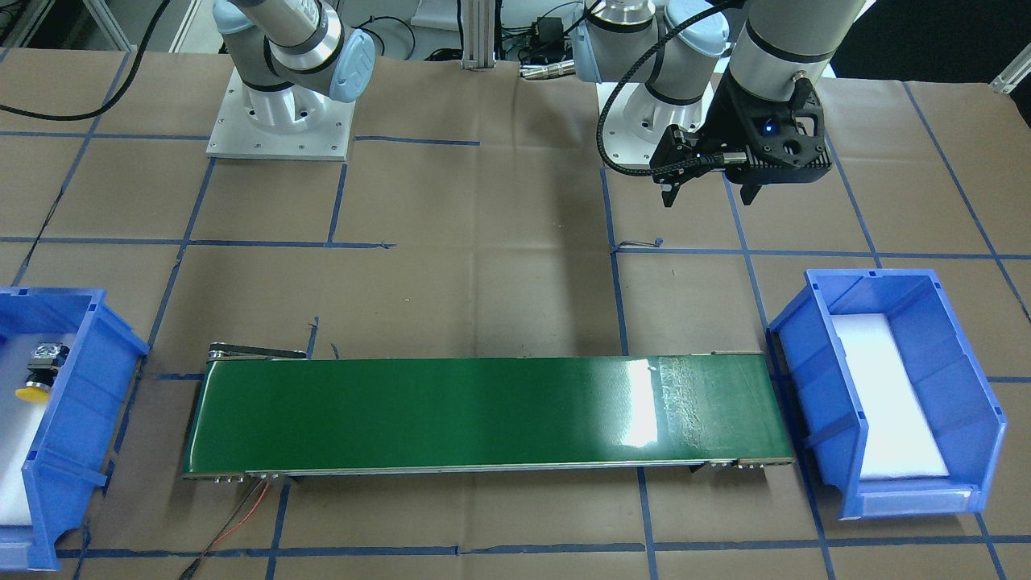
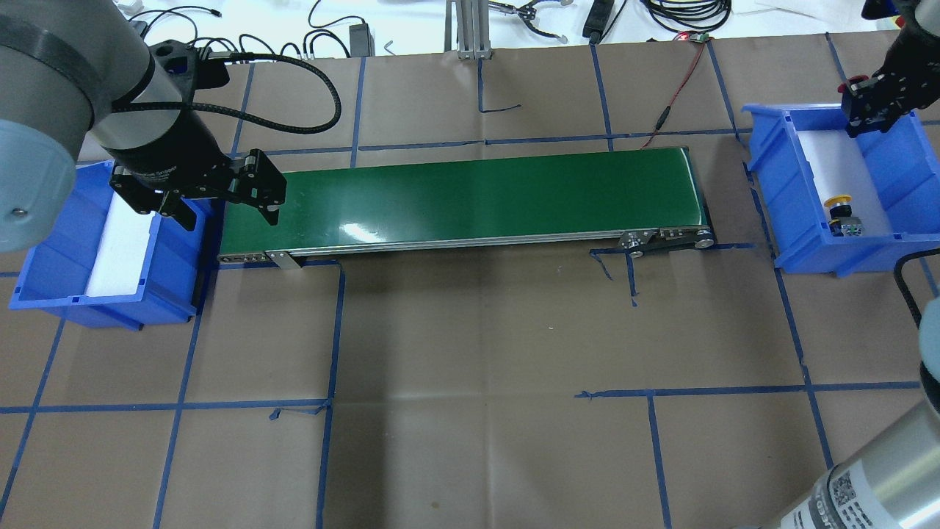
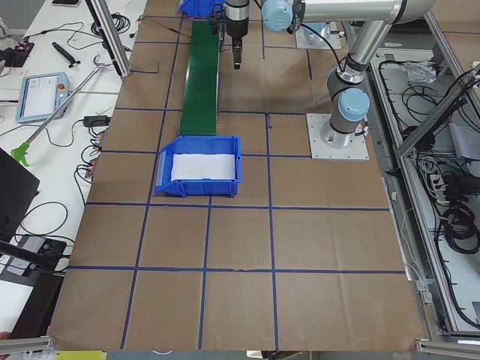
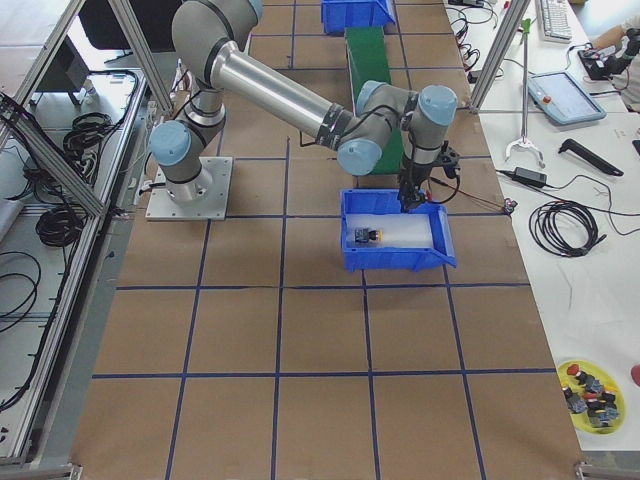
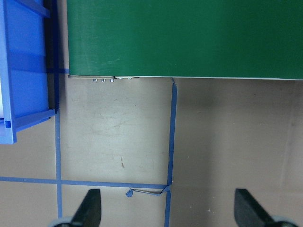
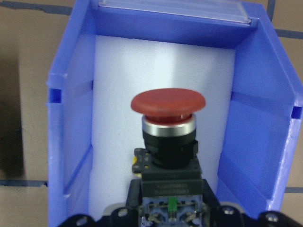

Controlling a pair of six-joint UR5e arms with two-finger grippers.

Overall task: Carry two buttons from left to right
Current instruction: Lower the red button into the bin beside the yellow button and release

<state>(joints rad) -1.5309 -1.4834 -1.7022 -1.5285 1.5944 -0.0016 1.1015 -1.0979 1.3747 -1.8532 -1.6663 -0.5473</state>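
My right gripper (image 2: 877,110) is shut on the grey-black body of the red-capped button (image 6: 168,105) and holds it above the far end of the right blue bin (image 2: 771,162). In the right wrist view the white-lined bin (image 6: 75,118) lies below the button. The yellow-capped button (image 2: 841,213) lies on its side on the white liner at the bin's near end; it also shows in the front-facing view (image 1: 36,379). My left gripper (image 2: 224,213) is open and empty, and hangs over the paper next to the belt's left end, with its fingers (image 5: 90,210) wide apart.
A green conveyor belt (image 2: 470,198) runs between the two bins. The left blue bin (image 2: 44,286) holds only a white liner. Brown paper with blue tape lines covers the table. Cables lie along the far edge.
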